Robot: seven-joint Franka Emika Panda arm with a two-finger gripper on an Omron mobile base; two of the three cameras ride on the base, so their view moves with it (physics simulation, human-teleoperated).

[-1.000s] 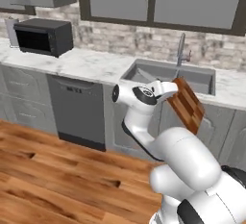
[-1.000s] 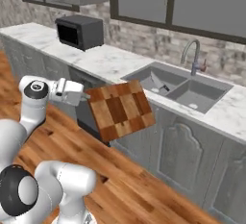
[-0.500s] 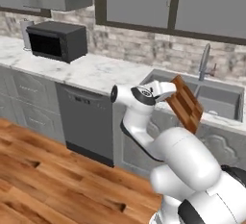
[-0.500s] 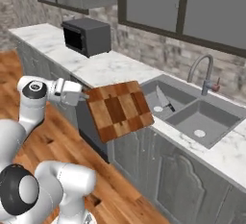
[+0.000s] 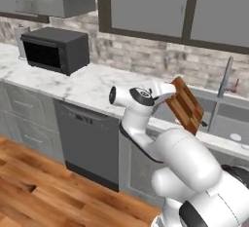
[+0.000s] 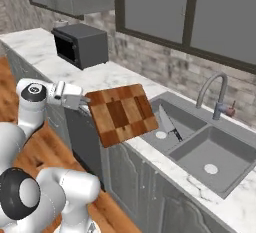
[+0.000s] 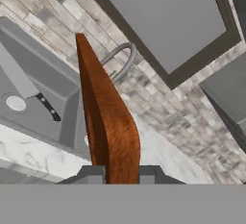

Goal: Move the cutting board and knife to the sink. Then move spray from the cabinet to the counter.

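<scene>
**Board in the claw, knife in the sink**

I've got the gripper [image 7: 115,172] clamped tight on the cutting board [image 6: 122,114], held in the air, tilted, over the counter [image 6: 107,79] edge just beside the sink [image 6: 200,142]. The knife [image 6: 167,122] lies in the left basin.

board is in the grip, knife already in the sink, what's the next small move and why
Probably carry the cutting board further toward the sink before lowering. The tool is shut on its edge, it hangs over the counter front, and the knife lies in the near basin.
</scene>
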